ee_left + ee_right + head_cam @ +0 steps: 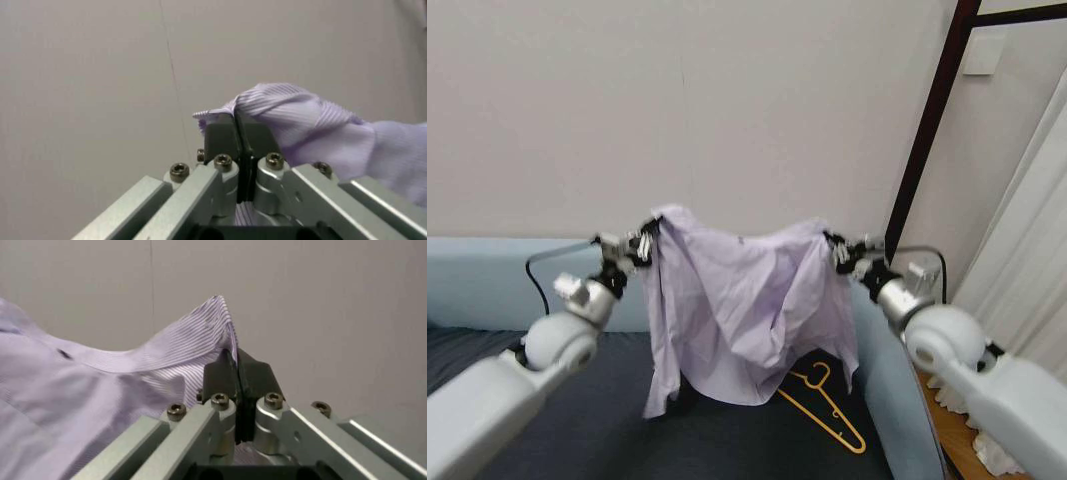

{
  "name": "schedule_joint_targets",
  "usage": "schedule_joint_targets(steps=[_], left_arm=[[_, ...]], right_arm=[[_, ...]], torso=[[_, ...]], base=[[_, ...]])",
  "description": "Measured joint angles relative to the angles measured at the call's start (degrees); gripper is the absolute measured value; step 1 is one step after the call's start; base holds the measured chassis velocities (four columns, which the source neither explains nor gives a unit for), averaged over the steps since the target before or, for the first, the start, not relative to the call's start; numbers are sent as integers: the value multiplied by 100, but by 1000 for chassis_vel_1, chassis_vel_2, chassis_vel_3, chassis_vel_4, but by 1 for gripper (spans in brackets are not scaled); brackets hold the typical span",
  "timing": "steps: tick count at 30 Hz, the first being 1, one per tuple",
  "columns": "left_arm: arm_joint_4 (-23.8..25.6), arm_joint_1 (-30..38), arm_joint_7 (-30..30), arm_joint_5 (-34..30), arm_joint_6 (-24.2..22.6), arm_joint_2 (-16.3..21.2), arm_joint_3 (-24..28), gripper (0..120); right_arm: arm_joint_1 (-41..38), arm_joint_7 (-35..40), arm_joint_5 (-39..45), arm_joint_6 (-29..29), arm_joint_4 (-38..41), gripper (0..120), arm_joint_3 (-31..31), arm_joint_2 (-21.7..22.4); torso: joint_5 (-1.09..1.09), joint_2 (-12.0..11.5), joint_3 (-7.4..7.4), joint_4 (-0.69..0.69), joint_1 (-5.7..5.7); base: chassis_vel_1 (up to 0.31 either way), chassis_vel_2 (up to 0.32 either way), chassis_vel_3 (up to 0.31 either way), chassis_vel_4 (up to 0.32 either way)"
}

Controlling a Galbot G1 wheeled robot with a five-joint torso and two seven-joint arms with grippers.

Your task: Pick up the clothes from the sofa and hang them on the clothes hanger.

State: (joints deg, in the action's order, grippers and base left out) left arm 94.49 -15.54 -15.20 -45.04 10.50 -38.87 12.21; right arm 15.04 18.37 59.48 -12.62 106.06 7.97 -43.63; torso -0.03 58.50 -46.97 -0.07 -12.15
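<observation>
A pale lilac striped shirt hangs spread in the air above the dark sofa seat, held up by both arms. My left gripper is shut on the shirt's left upper corner; in the left wrist view its fingers pinch a fold of the shirt. My right gripper is shut on the right upper corner, and the right wrist view has the fabric pinched between its pads. An orange clothes hanger lies flat on the sofa seat below the shirt's right side.
The sofa has a light blue back and arm and a dark seat cushion. A dark wooden rack post stands to the right against the wall. A white curtain hangs at far right above a wooden floor.
</observation>
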Motion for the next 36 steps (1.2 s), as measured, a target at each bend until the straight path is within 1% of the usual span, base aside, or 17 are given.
schedule_joint_targets(steps=[1,2,3,5,6,11,13,14,15,18,20,21,25,26,30,33,36], left_arm=[[-164,295,-279,0,-254,-204,262,0],[-164,295,-279,0,-254,-204,262,0],[-359,534,-516,-30,-516,-470,551,0],[-909,804,-828,152,-764,-873,926,0],[-1085,868,-916,290,-802,-981,989,0],[-1049,949,-995,297,-876,-1014,956,0],[112,438,-1044,-18,-931,-292,138,0],[449,203,-1084,-129,-970,-99,-167,0],[449,203,-1084,-129,-970,-99,-167,0],[1514,-652,-1146,-422,-1098,510,-1025,0],[2066,-1069,-1194,-607,-1137,916,-1441,0],[2066,-1069,-1194,-607,-1137,916,-1441,0],[2961,-1643,-1365,-1009,-1208,1632,-2066,0],[2961,-1643,-1365,-1009,-1208,1632,-2066,0],[3441,-2245,-1468,-1308,-1332,1941,-2976,0],[3389,-2453,-1467,-1285,-1355,1921,-3087,0],[3070,-2666,-1442,-1091,-1348,1729,-3033,0]], right_arm=[[-267,265,194,-125,-45,0,136,-110],[-267,265,194,-125,-45,0,136,-110],[-564,536,309,-314,-175,0,345,-295],[-945,701,-81,-375,-827,0,806,-591],[-1090,727,-207,-320,-1132,0,961,-715],[-1485,865,-144,-253,-1516,0,1135,-976],[-1929,1088,235,-333,-865,0,1143,-867],[-1971,1152,334,-366,-618,0,1116,-800],[-1971,1152,334,-366,-618,0,1116,-800],[-2115,1332,713,-523,119,0,1019,-638],[-2242,1463,995,-615,492,0,983,-581],[-2242,1463,995,-615,492,0,983,-581],[-2433,1716,1523,-744,977,0,900,-532],[-2433,1716,1523,-744,977,0,900,-532],[-2546,1889,1983,-853,1194,0,818,-526],[-2483,1951,2111,-890,1209,0,800,-532],[-2198,1932,2052,-899,1137,0,789,-533]], torso=[[4,0,0,0,0],[4,0,0,0,0],[0,0,0,-2,0],[-2,-1,-2,-3,0],[6,-2,-4,-3,-2],[1,-2,-3,1,-3],[-3,0,1,0,1],[0,0,2,2,2],[0,0,2,2,2],[-5,1,2,3,3],[-1,2,3,2,4],[-1,2,3,2,4],[1,2,2,-1,3],[1,2,2,-1,3],[3,3,2,1,4],[1,3,2,1,4],[0,2,1,0,2]], base=[[0,0,0,0],[0,0,0,0],[0,0,0,0],[0,0,0,0],[0,0,0,0],[0,0,0,0],[0,0,0,0],[0,0,0,0],[0,0,0,0],[0,0,0,0],[0,0,0,0],[0,0,0,0],[0,0,0,0],[0,0,0,0],[0,0,0,0],[0,0,0,0],[0,0,0,0]])
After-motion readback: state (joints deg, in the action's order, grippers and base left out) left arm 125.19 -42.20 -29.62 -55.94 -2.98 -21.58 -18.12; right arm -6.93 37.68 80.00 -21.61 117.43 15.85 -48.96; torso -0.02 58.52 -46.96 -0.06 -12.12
